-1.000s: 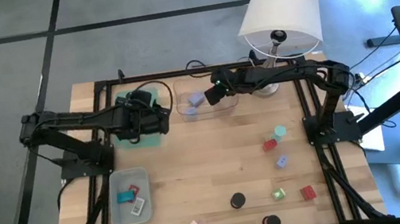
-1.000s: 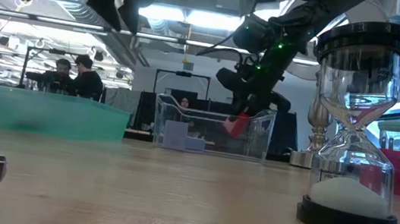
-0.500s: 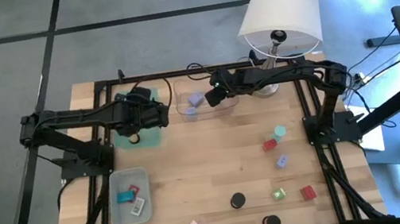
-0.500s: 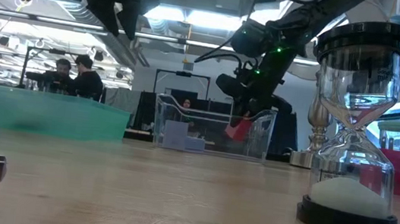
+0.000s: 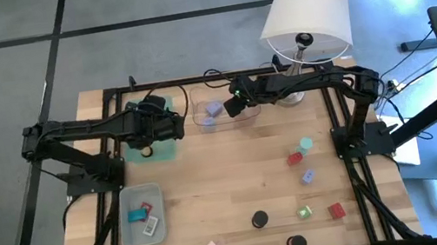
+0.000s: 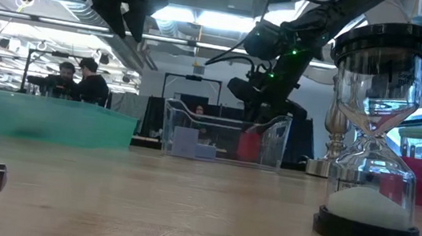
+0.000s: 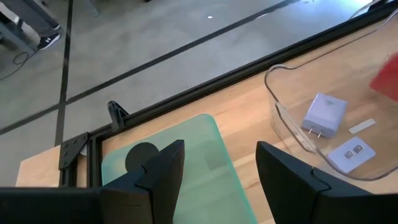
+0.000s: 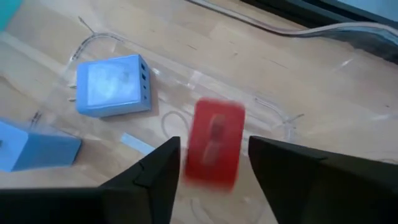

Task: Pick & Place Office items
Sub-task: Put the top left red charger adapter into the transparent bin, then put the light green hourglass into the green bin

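My top camera sees bright, even light; soft shadows lie on the table [image 5: 229,191]; ceiling lights [image 6: 199,18] glare in my low camera; the red block [image 8: 214,143] looks blurry.

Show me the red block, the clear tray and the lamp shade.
red block [image 8: 214,142]: right wrist view, middle of its top face.
clear tray [image 6: 168,125]: low view, its near wall.
lamp shade [image 5: 305,3]: high view, middle of the white shade.
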